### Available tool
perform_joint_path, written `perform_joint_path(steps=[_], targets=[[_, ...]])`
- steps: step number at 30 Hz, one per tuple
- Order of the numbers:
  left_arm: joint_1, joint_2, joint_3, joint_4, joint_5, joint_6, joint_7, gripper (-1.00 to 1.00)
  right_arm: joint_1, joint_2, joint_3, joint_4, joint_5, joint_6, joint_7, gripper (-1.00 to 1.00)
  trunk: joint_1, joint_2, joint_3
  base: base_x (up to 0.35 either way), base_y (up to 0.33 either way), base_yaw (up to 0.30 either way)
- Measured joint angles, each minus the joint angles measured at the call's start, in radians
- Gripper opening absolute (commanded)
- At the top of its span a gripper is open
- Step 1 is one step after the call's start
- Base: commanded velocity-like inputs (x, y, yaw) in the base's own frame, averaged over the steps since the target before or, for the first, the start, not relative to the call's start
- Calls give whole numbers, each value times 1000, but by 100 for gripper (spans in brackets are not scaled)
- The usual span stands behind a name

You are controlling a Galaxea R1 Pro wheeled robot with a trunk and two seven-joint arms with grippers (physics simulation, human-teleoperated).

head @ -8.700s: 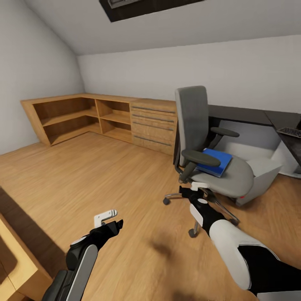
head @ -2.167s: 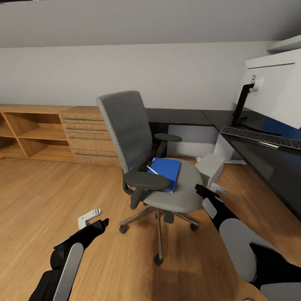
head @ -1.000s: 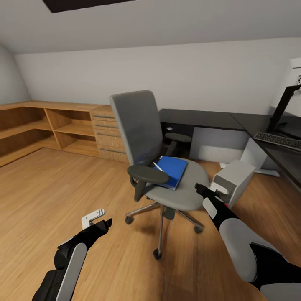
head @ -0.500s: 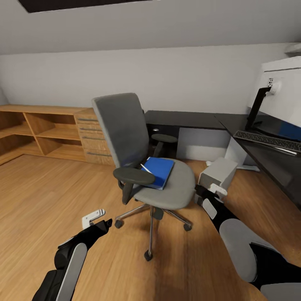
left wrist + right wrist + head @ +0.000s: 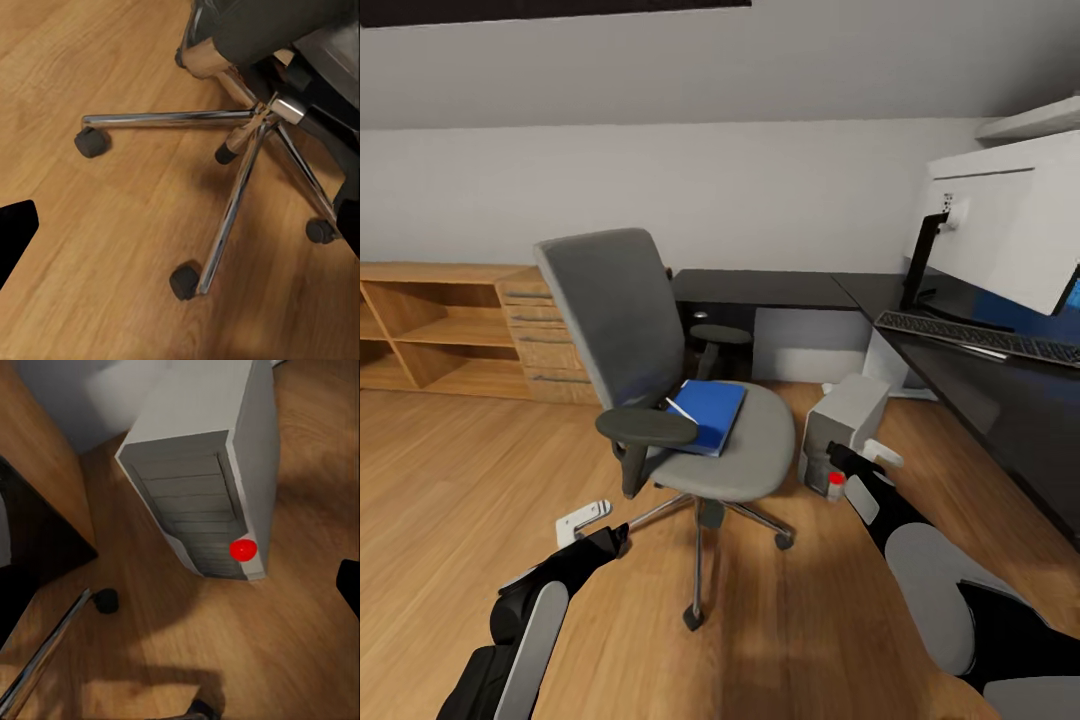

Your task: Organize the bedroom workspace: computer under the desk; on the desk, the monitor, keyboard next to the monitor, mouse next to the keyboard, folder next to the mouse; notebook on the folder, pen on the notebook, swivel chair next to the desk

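Approach step: folder [image 5: 705, 412] lies on swivel chair [image 5: 660, 380], computer [image 5: 843, 416] on floor beside tabletop [image 5: 960, 375]. Left pincer [image 5: 598, 528] and right pincer [image 5: 852, 462] empty; jaw state cannot tell. Next: likely close in, lift folder.

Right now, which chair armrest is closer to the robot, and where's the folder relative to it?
The armrest in the foreground on the robot's left; the other armrest sits behind, toward the desk. The blue folder lies on the seat between them.
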Motion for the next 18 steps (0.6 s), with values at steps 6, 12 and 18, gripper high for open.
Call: perform_joint_path(steps=[6,12,18], targets=[[0,0,0,0,0,0,0,100,0,1,0,0,0,1,0,100,0,0,5,0,0,-148],[0,0,0,0,0,0,0,100,0,2,1,2,2,1,2,100,0,0,6,0,0,-28],[0,0,0,0,0,0,-1,100,0,3,1,2,5,1,4,100,0,0,6,0,0,-2]])
